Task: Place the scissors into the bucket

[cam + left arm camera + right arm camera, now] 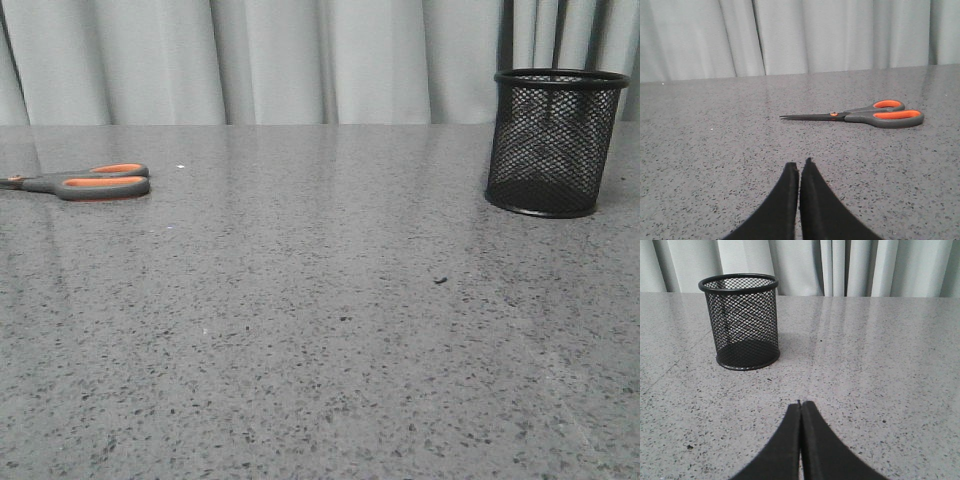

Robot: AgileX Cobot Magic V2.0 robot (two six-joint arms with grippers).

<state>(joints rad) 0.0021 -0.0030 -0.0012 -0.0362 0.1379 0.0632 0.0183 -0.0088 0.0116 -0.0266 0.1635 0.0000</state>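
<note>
Task status: not started, as far as the views show. The scissors (pixel 85 182) lie flat on the surface (pixel 320 330), well apart from the bucket (pixel 553 142) and on the robot's left of it. Nothing is visible inside the bucket through its mesh wall in either the front view or the right wrist view. The bucket stands upright, with its open rim uppermost.

Hand state:
- Left hand (pixel 799 167): fingers pressed together, with only a hairline seam between them, gripping nothing. It faces the scissors (pixel 867 114) and is not touching them.
- Right hand (pixel 800 407): fingers likewise closed on each other, gripping nothing. It faces the bucket (pixel 741 321) and is clear of it.

Remaining steps, as judged from this layout:
1. Open the hand nearest the scissors, likely the left.
2. Grasp the scissors.
3. Lift and carry them across to the bucket.
4. Release them through the rim.

Inventory:
- Scissors: one pair, blades closed, tips pointing away from the bucket.
- Bucket: one.
- Hands: two, one per wrist view. Neither appears in the front view.
</note>
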